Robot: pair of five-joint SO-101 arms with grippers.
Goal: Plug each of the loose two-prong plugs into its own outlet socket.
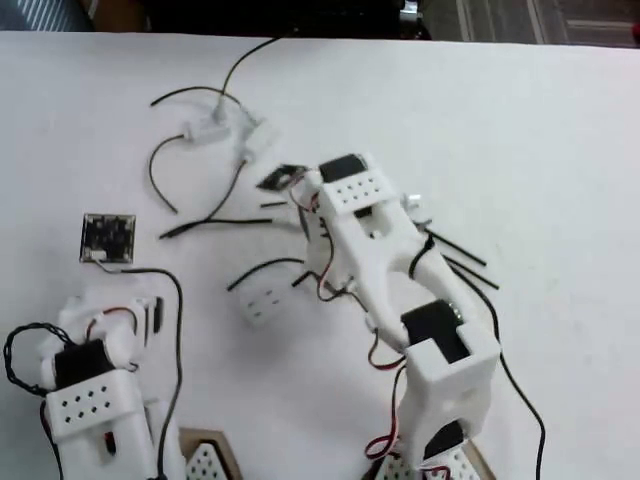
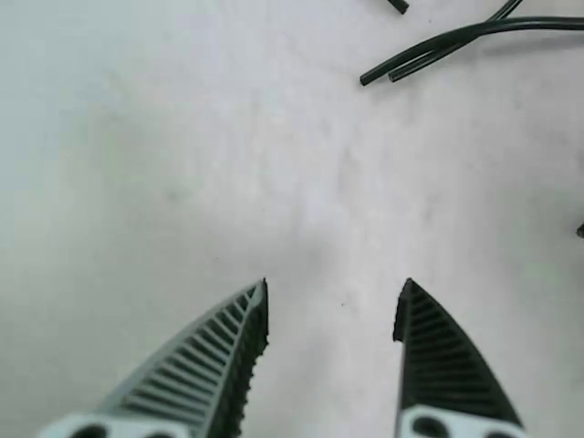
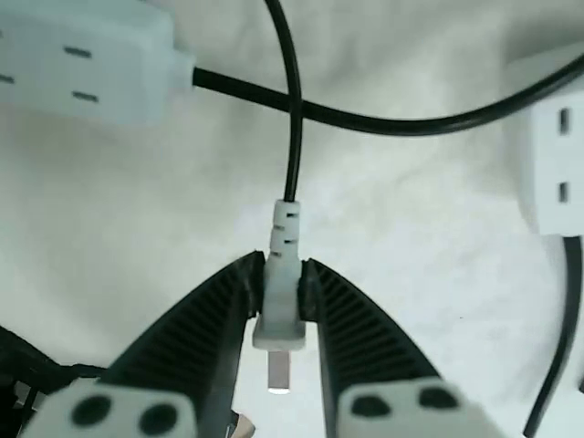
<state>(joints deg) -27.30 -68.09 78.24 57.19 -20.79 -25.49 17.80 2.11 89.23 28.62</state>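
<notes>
- While the right gripper [image 3: 283,269] is pinching a plug [image 3: 278,319], prong pointing back at its wrist, two other plugs seem plugged in already.
- An outlet [image 3: 82,59] and a second outlet [image 3: 547,164] are lying just ahead, waiting.
- Left gripper [image 2: 335,285] is hanging spread over table [image 2: 182,137].

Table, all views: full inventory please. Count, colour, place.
table: 1, white, under everything
outlet sockets: 4, white, two on the table beyond the held plug, two at the upper left of the high view
plugs: 3, white on black cords, one in the right gripper, two in the upper-left outlets
black cords: several, black, strewn mid-table
square board: 1, black, left side of the high view
left gripper: 1, grey and black fingers, open above bare table
right gripper: 1, black fingers, shut on a plug
</notes>
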